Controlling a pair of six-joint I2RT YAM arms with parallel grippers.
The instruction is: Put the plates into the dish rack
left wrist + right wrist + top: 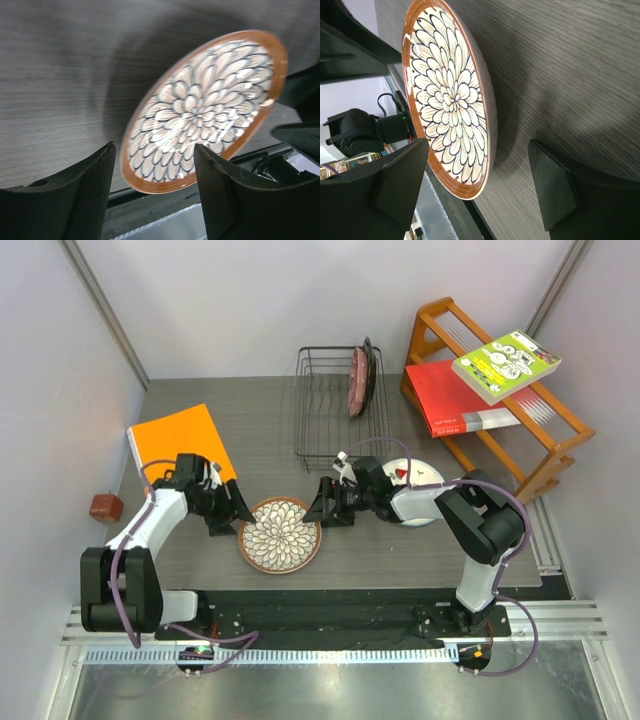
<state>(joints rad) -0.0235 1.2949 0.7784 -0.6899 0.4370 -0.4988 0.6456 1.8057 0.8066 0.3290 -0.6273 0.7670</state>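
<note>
Two plates (358,380) upright in dish rack (320,410). Petal plate (281,534) lies on bench (260,430) between left hand (232,520) and right hand (319,509), both wide open, empty. Fruit plate (402,472) also waiting.

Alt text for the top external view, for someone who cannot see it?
The left gripper and right gripper, both open, flank a petal plate lying flat on the table. Behind it a wire dish rack holds two plates upright at its right end; a white plate lies partly under the right arm.

Grey wood-grain table (255,415), pale walls (250,300)
</note>
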